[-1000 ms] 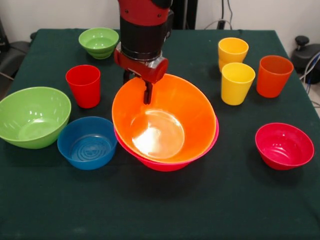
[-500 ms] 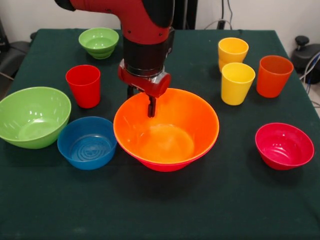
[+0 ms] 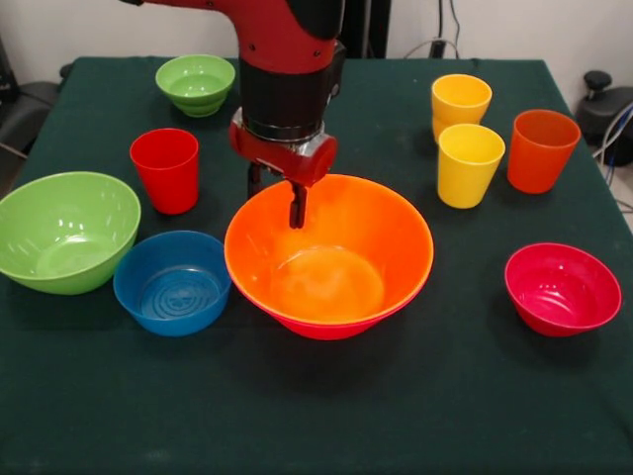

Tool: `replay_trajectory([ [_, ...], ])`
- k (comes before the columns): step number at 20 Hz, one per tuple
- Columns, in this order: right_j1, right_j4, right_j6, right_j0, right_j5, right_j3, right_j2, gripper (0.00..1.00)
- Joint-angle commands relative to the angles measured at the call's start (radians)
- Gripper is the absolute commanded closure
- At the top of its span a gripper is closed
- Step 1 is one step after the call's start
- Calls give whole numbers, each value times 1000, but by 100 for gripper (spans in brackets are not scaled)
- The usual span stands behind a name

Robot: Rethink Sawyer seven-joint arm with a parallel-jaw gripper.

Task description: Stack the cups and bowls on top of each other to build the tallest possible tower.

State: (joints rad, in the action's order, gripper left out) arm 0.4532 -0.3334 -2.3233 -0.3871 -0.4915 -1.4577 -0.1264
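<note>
Nesting orange bowl [image 3: 328, 259] inside pink bowl [image 3: 326, 328]

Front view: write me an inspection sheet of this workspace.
Surface: dark green tablecloth covers the table.
Job's things: large orange bowl nested in the pink bowl, only a rim of pink showing; large green bowl, blue bowl, red bowl, small green bowl; red cup, two yellow cups, orange cup, all standing singly.
Clutter: nothing seen.
Hand: the hand is at the orange bowl's far rim, one finger inside it; open or shut cannot be told.
Cables: wires at the right edge, more behind the table.
Surroundings: light wall, dark equipment at right.
</note>
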Motion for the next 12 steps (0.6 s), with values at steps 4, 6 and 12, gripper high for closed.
replay_trajectory([
  [4,154,-2,85,2,-53,-107,-93,0],
  [6,183,9,78,5,-65,-131,-93,0],
  [12,185,11,67,11,-73,-129,-85,0],
])
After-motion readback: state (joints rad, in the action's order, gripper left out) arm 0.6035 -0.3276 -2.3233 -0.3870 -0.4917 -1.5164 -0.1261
